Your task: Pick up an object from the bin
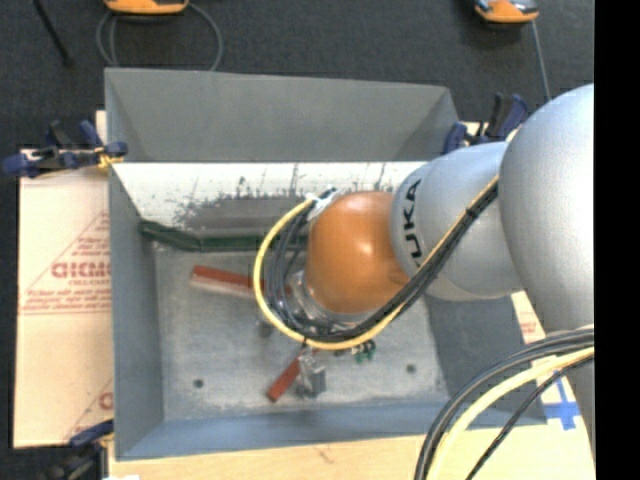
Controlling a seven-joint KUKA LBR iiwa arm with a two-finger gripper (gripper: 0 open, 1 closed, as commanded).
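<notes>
My gripper (312, 374) reaches down near the front of the bin, just below the arm's orange cover. A small red piece (282, 384) lies slanted on the bin floor right against the gripper's left side; whether it is gripped is hidden. A small dark green thing (365, 351) sits just to the gripper's right, partly under the cables.
A flat red-orange stick (221, 279) lies left of centre on the floor. A long dark green strip (196, 236) runs along the back wall. The arm and its cables cover the bin's middle and right.
</notes>
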